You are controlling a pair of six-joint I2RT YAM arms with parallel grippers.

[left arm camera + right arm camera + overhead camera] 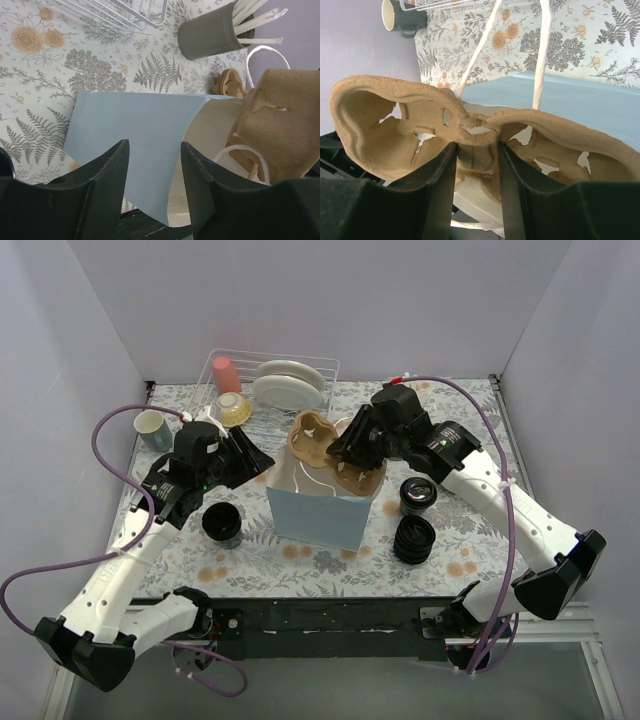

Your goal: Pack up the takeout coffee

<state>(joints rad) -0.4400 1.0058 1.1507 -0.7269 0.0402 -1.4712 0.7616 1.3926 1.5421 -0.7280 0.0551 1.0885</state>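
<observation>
**Carrier (322, 443) at bag (315, 518) mouth, coffee (417, 495) out on table (300, 562)**

Your right gripper (477, 150) is clamped on the carrier's middle ridge, with one finger on each side and the pulp pressed between them. The carrier sits tilted over the bag's open top. Its lower edge is over the white inside, but you can't tell how deep it goes.

Your left gripper (151, 146) is at the bag's left upper edge. Its fingers are apart with nothing pinched, and the blue side of the bag shows through the gap.

The coffee stands upright and lidded on the table, just right of the bag and under your right forearm. It is not in the carrier and neither gripper touches it. The lid stack (414, 538) is just in front of it, nearer the bases. The lidless cup (222, 523) stands left of the bag, beside your left arm.

A mug (152, 428) is at the far left. The rack (330, 370) with plates is at the back edge.
</observation>
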